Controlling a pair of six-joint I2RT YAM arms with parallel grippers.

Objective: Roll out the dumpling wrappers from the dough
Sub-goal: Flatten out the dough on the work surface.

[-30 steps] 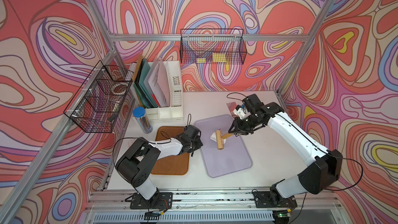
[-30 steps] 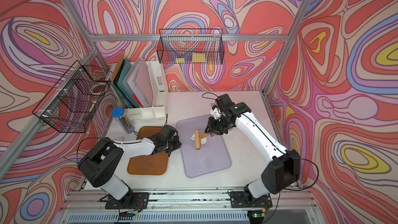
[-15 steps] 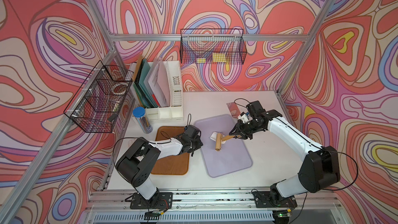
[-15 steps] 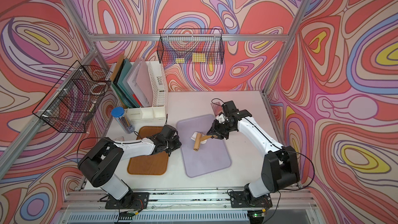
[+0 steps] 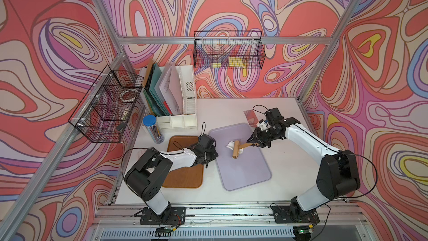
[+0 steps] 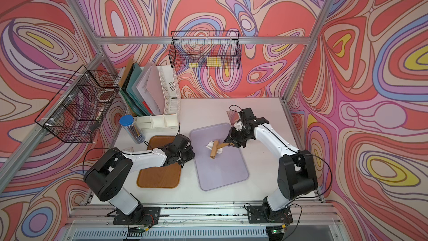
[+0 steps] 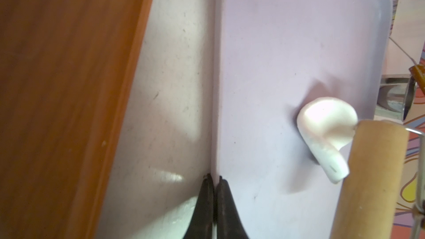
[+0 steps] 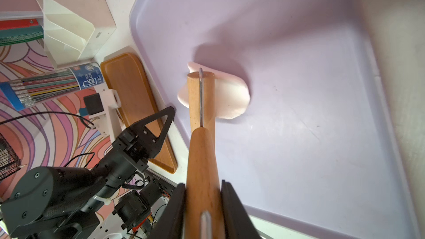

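1. We are holding with our right gripper point(image 8: 203, 187), whose jaws are clamped on the handle point(image 8: 202, 155) of the wooden roller point(image 5: 236, 150) and reaching in over the lilac tray point(image 5: 245, 177) from its far corner.
2. Over the last second the roller's barrel is barely shifting. It is making only a short to-and-fro over the tray's far half, while our right elbow is swinging in a little towards the tray.
3. We are reading that as a small rolling stroke in progress, pressing the same spot rather than travelling across the tray.
4. The dough point(image 8: 232, 97) is lying out past the handle from our right gripper, pinned under the barrel and touching it. White is showing on both sides of the barrel, well inside the tray's rim.
5. In the left wrist view the dough point(image 7: 322, 125) is looking thick, with one edge curling up off the tray against the barrel. We are judging the flattening far from finished, and the dough may be starting to cling to the wood.
6. Our left gripper point(image 7: 214, 181) is keeping its place at the tray's rim on the side facing the brown wooden tray point(image 5: 183, 177). Its jaws are together on that rim, steadying it as we read it, and well apart from the dough.
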